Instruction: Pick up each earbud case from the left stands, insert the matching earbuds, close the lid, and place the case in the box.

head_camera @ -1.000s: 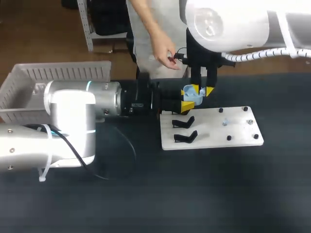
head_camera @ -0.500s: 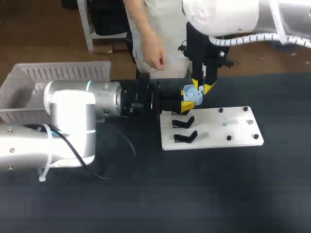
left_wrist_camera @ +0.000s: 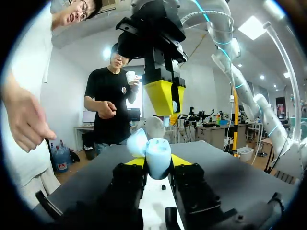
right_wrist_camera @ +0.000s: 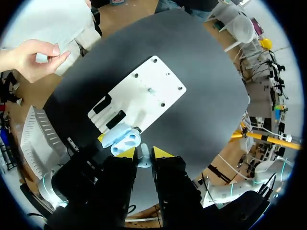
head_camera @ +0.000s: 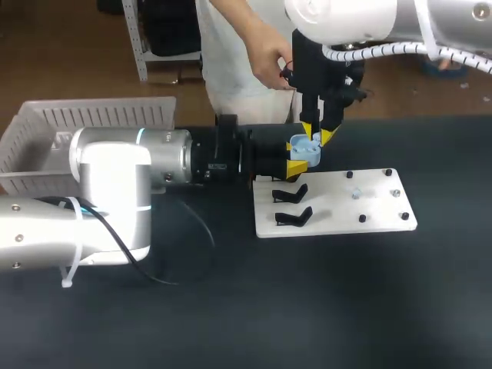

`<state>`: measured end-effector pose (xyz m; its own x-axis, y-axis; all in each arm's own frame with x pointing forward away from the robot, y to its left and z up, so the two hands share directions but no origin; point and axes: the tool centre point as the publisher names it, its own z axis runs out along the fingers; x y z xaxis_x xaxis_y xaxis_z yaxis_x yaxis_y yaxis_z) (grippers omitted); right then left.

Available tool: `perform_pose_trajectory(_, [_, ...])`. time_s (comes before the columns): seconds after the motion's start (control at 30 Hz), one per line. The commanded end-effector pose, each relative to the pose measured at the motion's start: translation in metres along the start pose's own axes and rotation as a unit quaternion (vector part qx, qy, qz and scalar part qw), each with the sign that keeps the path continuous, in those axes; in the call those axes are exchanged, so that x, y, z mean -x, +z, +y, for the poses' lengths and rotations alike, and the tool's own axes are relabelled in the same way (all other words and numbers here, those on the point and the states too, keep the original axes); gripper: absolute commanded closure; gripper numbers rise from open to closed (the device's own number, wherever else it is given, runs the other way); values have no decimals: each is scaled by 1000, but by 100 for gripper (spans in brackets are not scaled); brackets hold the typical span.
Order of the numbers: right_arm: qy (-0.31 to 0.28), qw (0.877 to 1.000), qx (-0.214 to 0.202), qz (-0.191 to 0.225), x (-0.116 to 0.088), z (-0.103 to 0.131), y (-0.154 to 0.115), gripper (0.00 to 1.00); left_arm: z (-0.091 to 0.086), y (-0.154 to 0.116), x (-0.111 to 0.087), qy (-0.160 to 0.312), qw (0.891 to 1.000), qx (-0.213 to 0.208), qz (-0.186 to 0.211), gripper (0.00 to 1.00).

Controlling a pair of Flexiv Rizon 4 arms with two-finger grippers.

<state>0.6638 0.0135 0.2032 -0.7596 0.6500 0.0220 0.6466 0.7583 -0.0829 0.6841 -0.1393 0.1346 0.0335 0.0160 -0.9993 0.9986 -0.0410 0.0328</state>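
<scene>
Our left gripper point(left_wrist_camera: 157, 164) is clamped on the pale blue earbud case point(left_wrist_camera: 159, 154). One yellow tip presses each side, and the fingers are only as far apart as the case is wide. The case is held in the air with its lid point(left_wrist_camera: 136, 143) swung open. It is just past the far edge of the white board point(head_camera: 361, 201), near the end where the stands are.

Our right gripper point(right_wrist_camera: 144, 153) points straight down over the open case, its yellow tips just above it. Its fingers are nearly together and pinch a small pale earbud point(right_wrist_camera: 144, 159) between them. The earbud hangs right over the case's opening. We cannot tell whether it touches the case.

The board lies flat on the dark table point(head_camera: 307, 307). Three black stands point(head_camera: 290, 194) sit on its left part, one behind another. A few small black pegs point(head_camera: 362, 219) dot its right part. The box point(head_camera: 100, 115), a white slatted basket, sits at the table's far left, behind our left arm and well apart from the case.
</scene>
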Motion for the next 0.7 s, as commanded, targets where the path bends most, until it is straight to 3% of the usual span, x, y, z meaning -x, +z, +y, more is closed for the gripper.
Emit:
perform_pose_trajectory(0.03, [-1,1000,-6,-1,-2,6,1,100,0,0,-1,1,1000,2,-2,100])
perform_pose_trajectory(0.7, [20,1000,-7,14,0,13,3,100,0,0,-1,1,1000,2,-2,100])
